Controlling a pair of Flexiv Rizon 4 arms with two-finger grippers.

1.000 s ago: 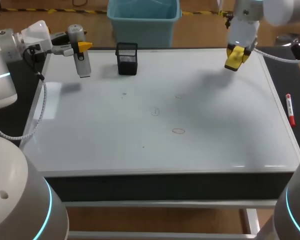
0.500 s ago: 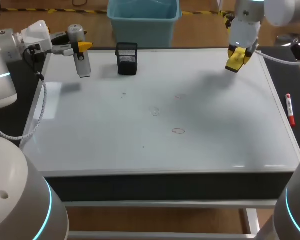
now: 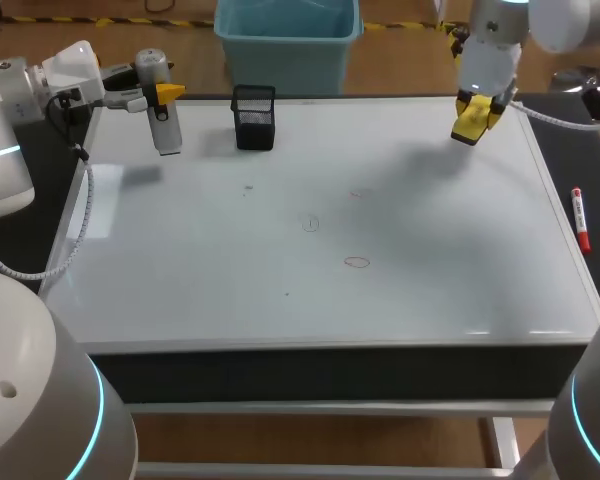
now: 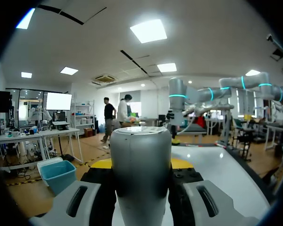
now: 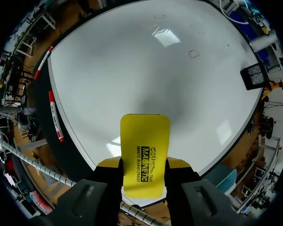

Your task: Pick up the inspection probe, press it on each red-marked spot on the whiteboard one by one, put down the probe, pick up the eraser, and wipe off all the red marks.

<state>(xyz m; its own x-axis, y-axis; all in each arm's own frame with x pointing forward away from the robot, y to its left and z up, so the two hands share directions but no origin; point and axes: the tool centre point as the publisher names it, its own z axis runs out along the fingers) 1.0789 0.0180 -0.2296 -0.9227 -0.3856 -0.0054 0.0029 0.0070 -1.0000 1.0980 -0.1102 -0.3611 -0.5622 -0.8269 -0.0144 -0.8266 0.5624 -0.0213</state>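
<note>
- The counter carries a whiteboard (image 3: 430, 230) that takes up nearly its whole top, with a dark strip left along each side.
- Near the board's middle there is a small red ring (image 3: 356, 262). A fainter red mark (image 3: 356, 194) lies farther back, and a pale grey ring (image 3: 310, 223) lies to their left.
- A black mesh cup (image 3: 253, 117) stands upright on the far edge of the board, left of centre.
- A red marker (image 3: 579, 220) lies on the right-hand dark strip, just beside the board's edge.
- The left fingers (image 3: 168, 93) come in level over the far left corner and are clamped from both sides on the grey probe (image 3: 160, 118). The probe stands upright between them with its rounded cap above them. Its lower end hangs clear of the board.
- The right fingers (image 5: 108, 163) grip the yellow eraser (image 5: 145, 155) between them by its long edges, and most of its length sticks out ahead of them.
- The eraser hangs above the far right part of the board, clear of the surface and well apart from the red marks.
</note>
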